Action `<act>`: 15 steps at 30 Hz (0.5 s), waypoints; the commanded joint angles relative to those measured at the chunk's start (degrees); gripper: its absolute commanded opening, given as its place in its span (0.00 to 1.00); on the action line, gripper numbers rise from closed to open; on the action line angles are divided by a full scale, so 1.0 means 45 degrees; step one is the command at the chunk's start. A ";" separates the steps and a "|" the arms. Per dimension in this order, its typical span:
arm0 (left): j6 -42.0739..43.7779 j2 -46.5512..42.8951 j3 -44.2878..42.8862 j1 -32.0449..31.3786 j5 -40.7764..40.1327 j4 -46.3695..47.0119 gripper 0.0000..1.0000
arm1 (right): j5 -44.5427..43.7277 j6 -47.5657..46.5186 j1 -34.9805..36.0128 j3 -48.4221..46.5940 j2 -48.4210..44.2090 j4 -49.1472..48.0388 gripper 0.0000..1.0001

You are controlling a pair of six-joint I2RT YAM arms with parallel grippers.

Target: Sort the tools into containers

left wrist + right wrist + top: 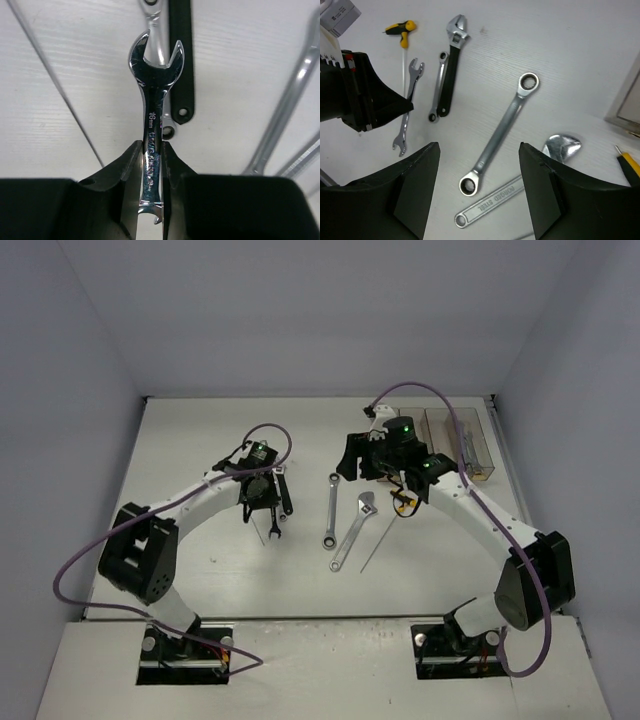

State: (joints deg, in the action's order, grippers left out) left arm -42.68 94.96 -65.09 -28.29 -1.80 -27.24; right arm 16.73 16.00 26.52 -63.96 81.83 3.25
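Lying in clear bin point(483, 438), silver tool point(466, 446)

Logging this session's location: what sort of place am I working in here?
Probably a robot lab test cell, not a real workshop: a white table boxed in by plain walls, two arms bolted at its near edge, wrenches laid out near clear bins.
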 commanded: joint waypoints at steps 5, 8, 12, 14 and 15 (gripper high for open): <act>0.1441 -0.2678 0.1037 -0.0021 0.2287 0.3266 0.00 | 0.0293 0.1916 0.1307 -0.1929 0.1376 -0.2384 0.67; 0.1677 -0.3389 0.1200 -0.0021 0.2781 0.3896 0.00 | 0.0164 0.2204 0.1755 -0.2387 0.1969 -0.2680 0.71; 0.1788 -0.4118 0.1264 -0.0021 0.3274 0.4380 0.00 | 0.0088 0.2733 0.2239 -0.2861 0.2679 -0.3086 0.71; 0.1766 -0.4275 0.1179 -0.0024 0.3382 0.4355 0.00 | -0.0024 0.2797 0.2447 -0.3041 0.2915 -0.3186 0.71; 0.1740 -0.4327 0.1153 -0.0036 0.3459 0.4355 0.00 | -0.0114 0.2823 0.2563 -0.3093 0.3057 -0.3212 0.71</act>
State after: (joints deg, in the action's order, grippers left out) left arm -36.06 79.11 -57.52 -28.29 10.57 -14.00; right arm 17.33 26.15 36.34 -74.15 94.51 -5.79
